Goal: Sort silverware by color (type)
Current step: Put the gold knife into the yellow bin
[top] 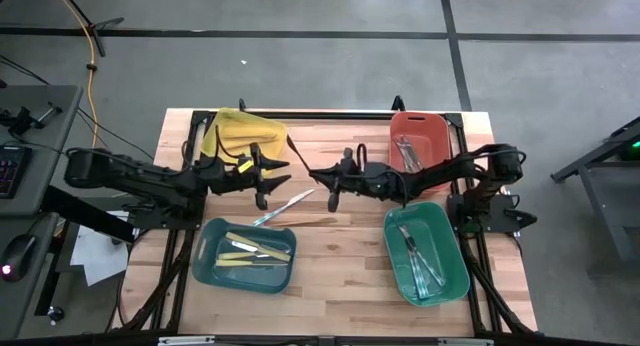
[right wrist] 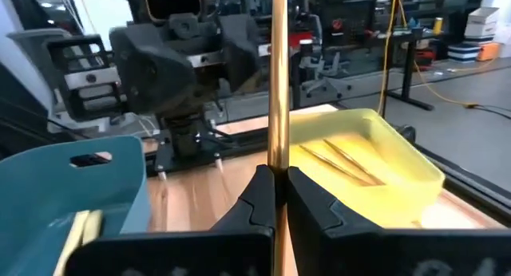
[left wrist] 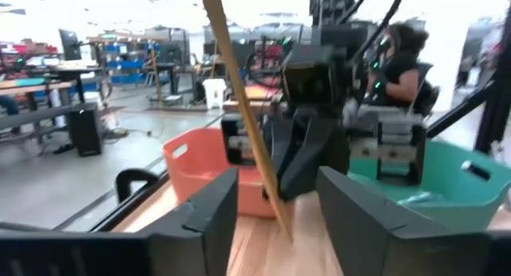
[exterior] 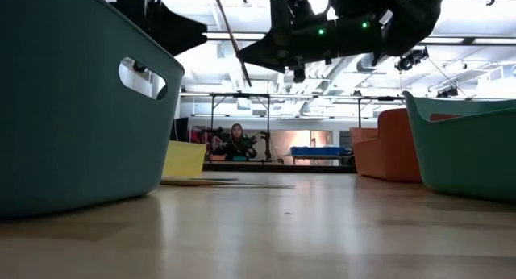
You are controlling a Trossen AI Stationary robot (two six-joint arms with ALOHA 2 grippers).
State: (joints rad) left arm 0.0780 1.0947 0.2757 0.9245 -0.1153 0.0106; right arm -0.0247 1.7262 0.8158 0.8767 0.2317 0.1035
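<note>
Utensil: gold-tan stick, long axis upright above the surface.
Right tool: clenched on its lower end.
Left tool: released, fingers apart, short of the utensil.

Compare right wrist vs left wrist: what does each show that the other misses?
Right wrist only: the right tool shut on the gold-tan utensil, the yellow bin with thin utensils inside, and a blue bin holding cream pieces.
Left wrist only: the left tool open with the utensil standing beyond its fingertips, the red bin and the green bin.
Both: the same gold-tan utensil, the opposite arm and the wooden table.
</note>
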